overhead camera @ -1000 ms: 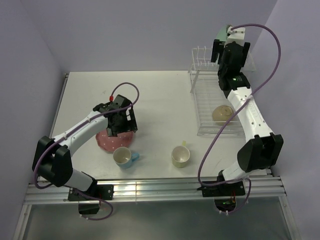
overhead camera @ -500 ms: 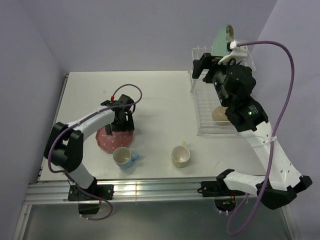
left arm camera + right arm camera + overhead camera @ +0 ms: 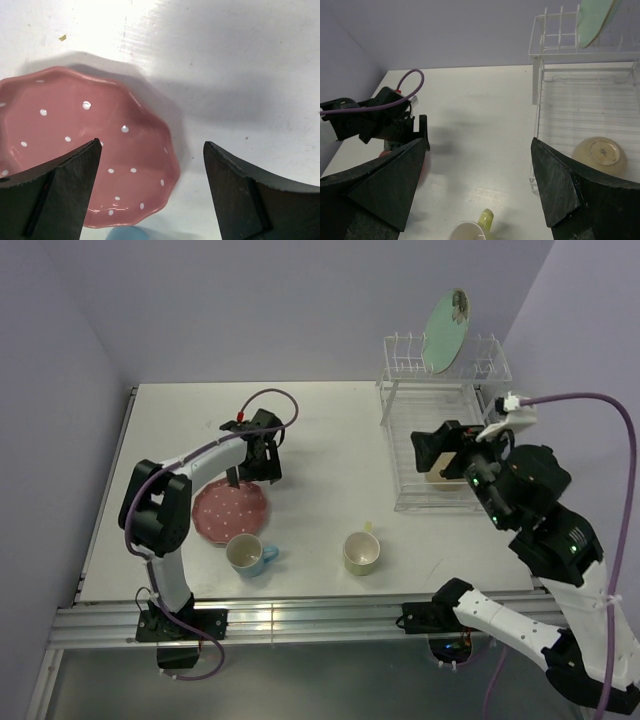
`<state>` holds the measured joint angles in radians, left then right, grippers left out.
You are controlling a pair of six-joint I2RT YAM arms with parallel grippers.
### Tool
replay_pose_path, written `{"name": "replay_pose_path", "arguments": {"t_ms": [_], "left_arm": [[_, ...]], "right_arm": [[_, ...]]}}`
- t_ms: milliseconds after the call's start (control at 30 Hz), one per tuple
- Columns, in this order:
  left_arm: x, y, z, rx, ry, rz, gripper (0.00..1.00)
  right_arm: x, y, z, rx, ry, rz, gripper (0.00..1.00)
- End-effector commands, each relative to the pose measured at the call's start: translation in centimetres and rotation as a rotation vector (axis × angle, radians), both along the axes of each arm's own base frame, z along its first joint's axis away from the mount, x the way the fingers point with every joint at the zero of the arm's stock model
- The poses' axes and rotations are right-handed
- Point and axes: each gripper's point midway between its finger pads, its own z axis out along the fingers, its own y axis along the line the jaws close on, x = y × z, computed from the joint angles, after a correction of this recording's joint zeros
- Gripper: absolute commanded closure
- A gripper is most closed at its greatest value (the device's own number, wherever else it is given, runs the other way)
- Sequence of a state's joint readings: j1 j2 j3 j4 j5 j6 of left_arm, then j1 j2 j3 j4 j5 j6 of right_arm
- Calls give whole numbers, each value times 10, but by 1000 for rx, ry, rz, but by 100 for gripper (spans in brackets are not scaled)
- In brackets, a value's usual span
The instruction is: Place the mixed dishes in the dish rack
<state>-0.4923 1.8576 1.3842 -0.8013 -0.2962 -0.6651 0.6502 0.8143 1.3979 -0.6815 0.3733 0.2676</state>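
Lying whole in right-wrist view — cream bowl (image 3: pixel 599 152), mostly hidden overhead.

1. Dish rack (image 3: pixel 384 405): on the table (image 3: pixel 330 430), right rear.
2. Flowered plate (image 3: pixel 446 330): upright in the raised holder (image 3: pixel 400 355) at the rack's rear.
3. Bowl (image 3: pixel 599 155): upside down in the lower tray (image 3: pixel 405 485), towards its near end.
4. Dotted plate (image 3: pixel 222 512): flat on the table, left of centre, well apart from the rack.
5. First mug (image 3: pixel 246 554): just before the dotted plate.
6. Second mug (image 3: pixel 361 552): right of the first, apart from it.

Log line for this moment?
left gripper open over pink white-dotted plate | right gripper open | mint-green flowered plate, cream bowl in white wire rack
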Motion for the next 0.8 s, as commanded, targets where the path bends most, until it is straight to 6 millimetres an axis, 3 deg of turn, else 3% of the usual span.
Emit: {"name": "replay_pose_path", "arguments": {"t_ms": [0,100,367,500,567,600,700,767], "left_arm": [[12,-5,-1,8,-3,-4,10],[8,-3,-25,44,61,1,10],[-4,0,-46,59,128,8,11],[-5,0,-56,78,160,1,23],[-6,0,-57,74,168,1,36],[-7,-1,-56,60,168,0,59],[-10,-2,-54,20,164,15,100],[-8,-3,-50,-9,155,16,100]], "right_arm": [[-16,-21,-10,-28,27,-43,7],[-26,-30,-10,-23,20,-53,7],[-32,-39,-11,-31,12,-67,7],[-31,-33,-12,-25,19,-45,7],[-28,-27,-14,-29,33,-28,7],[-27,-24,-14,-29,38,-21,7],[-20,-9,-23,-44,79,25,7],[-14,8,-34,-61,127,79,7]]}}
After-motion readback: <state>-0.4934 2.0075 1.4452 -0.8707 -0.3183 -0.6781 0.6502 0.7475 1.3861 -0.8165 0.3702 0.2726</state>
